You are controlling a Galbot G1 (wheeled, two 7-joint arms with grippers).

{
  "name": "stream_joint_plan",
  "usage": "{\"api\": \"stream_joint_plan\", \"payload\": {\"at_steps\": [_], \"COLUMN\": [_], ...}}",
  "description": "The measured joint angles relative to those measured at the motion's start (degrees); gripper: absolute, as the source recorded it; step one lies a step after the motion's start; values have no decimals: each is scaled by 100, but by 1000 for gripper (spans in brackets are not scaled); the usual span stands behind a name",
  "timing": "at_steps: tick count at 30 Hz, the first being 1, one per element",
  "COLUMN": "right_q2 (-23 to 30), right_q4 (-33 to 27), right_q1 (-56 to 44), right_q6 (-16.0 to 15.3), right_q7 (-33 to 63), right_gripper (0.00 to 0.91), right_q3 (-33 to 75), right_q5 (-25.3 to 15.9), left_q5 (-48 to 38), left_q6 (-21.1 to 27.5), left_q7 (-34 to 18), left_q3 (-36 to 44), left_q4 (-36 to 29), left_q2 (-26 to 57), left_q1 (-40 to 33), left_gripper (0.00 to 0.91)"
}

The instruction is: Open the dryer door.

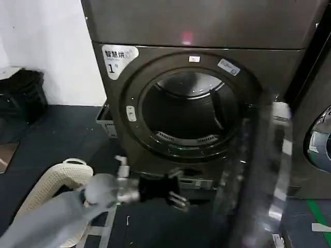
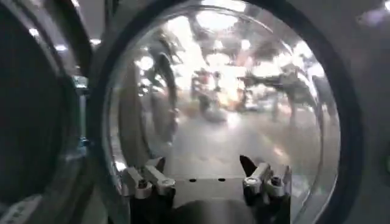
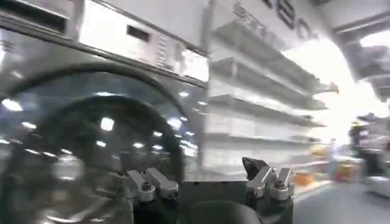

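Observation:
The bronze-grey dryer with the white "1" sticker stands straight ahead, its drum opening uncovered. The dryer door has swung out to the right and stands open, blurred, with its chrome rim edge-on. My left gripper reaches in low in front of the machine, just left of the door, open and holding nothing. In the left wrist view the left gripper faces the door's bulging glass close up. My right gripper is open, with nothing between its fingers.
A white woven basket lies on the dark floor at lower left. A grey crate sits beside the dryer. The neighbouring machine's round door is at the right edge. The right wrist view shows a machine front and shelves.

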Motion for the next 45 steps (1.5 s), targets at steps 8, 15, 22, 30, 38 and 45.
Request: {"api": "stream_joint_plan", "payload": {"at_steps": [8, 15, 22, 30, 38, 45], "right_q2": [-491, -743, -924, -982, -1148, -1290], "right_q4": [-478, -1074, -1667, -1877, -2073, -2179], "right_q1": [98, 163, 188, 144, 206, 312], "right_q6": [-442, -194, 576, 861, 932, 932], "right_q7": [-87, -242, -428, -527, -526, -550], "right_gripper": [907, 907, 907, 907, 907, 907], "right_q3": [1143, 1725, 1826, 1867, 1880, 1935], "right_q5": [-912, -1300, -1549, -1503, -1471, -1524], "left_q5": [13, -14, 141, 167, 16, 22], "left_q6": [-214, -256, -306, -626, -2373, -2357], "left_q7": [-158, -448, -889, -1250, -1679, -1842], "left_q3": [902, 1234, 1285, 1059, 1099, 1097], "left_q4": [896, 1681, 2299, 2638, 2219, 1144], "left_q2": [-1368, -2407, -3209, -3674, -2970, -1321], "left_q1": [-739, -1371, -1587, -1681, -1496, -1282], "left_gripper": [907, 907, 907, 907, 907, 907]}}
